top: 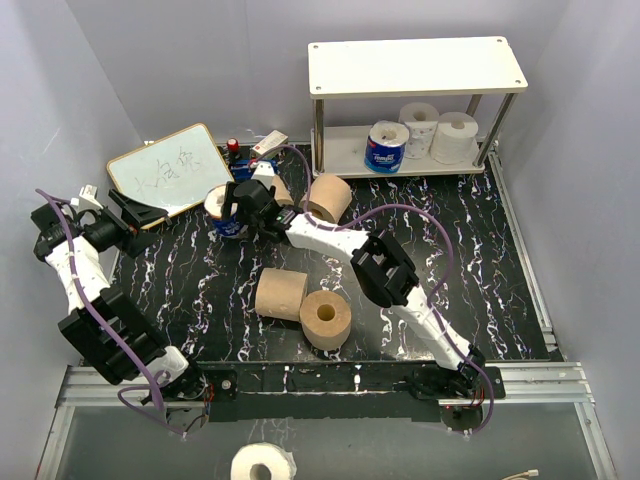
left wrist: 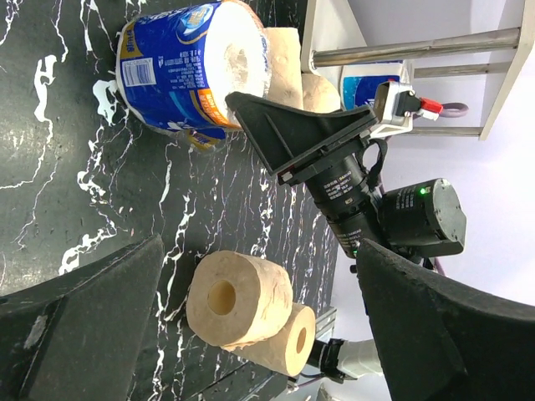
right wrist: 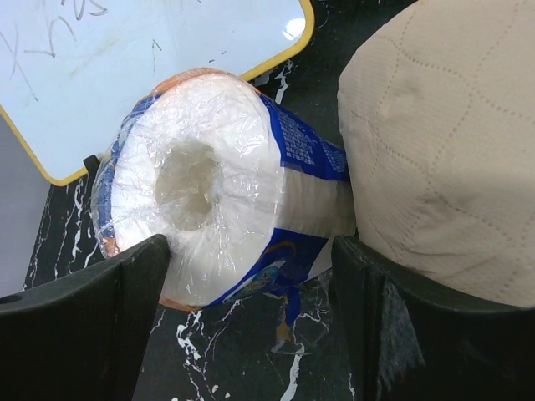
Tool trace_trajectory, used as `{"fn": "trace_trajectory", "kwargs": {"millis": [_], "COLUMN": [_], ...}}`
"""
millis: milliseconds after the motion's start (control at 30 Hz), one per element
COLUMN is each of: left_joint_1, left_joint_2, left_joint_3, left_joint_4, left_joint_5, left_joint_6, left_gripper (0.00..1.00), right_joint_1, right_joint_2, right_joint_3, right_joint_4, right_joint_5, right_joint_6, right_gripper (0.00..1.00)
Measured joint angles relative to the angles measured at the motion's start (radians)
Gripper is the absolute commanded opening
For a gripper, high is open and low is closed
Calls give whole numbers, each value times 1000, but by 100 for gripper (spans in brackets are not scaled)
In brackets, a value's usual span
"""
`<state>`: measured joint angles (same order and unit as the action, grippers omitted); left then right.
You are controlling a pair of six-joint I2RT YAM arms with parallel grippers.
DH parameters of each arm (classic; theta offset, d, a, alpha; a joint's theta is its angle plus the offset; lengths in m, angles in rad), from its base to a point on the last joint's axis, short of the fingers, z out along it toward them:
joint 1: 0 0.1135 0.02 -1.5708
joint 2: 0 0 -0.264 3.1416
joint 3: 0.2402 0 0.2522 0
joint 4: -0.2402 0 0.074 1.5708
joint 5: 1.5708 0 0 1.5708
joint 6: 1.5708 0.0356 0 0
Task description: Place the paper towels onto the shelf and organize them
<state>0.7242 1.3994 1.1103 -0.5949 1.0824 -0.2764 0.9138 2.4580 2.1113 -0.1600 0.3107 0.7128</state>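
A blue-and-white wrapped paper towel roll (top: 220,212) (right wrist: 217,192) lies on the black marbled table by the whiteboard. My right gripper (top: 243,205) (right wrist: 251,317) is open, with one finger (right wrist: 84,334) on each side of the roll's near end. A tan roll (right wrist: 443,150) presses against the roll's right side. Another tan roll (top: 328,197) lies behind the arm. Two tan rolls (top: 281,294) (top: 326,319) lie mid-table. The shelf (top: 415,65) holds a blue-wrapped roll (top: 385,148) and two white rolls (top: 420,125) (top: 455,138) on its lower board. My left gripper (top: 135,210) (left wrist: 259,326) hangs open and holds nothing at the far left.
A wood-framed whiteboard (top: 170,168) leans at the back left. A red-capped item (top: 232,147) and a small white box (top: 268,143) lie to the right of it. The right arm's gripper shows right of the middle of the left wrist view. A white roll (top: 262,463) sits below the table's front rail.
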Motion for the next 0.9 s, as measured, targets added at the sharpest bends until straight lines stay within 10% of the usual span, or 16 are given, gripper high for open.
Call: {"fn": "trace_trajectory", "kwargs": {"millis": [300,700,900], "left_joint_1": [0,0,0], "left_joint_2": [0,0,1], "left_joint_3": [0,0,0], "left_joint_4": [-1,-1,-1], "left_joint_5": [-1,-1,-1], "left_joint_6": [8,8,9], "left_gripper": [98,98,98], "right_joint_1": [-6,-18,-26], "right_joint_2": [0,0,0], "right_joint_3": [0,5,13], "right_joint_4": [8,37,40], "right_joint_5": [-29,-39,-29], "right_joint_6": [8,23,25], "right_gripper": [82,0,0]}}
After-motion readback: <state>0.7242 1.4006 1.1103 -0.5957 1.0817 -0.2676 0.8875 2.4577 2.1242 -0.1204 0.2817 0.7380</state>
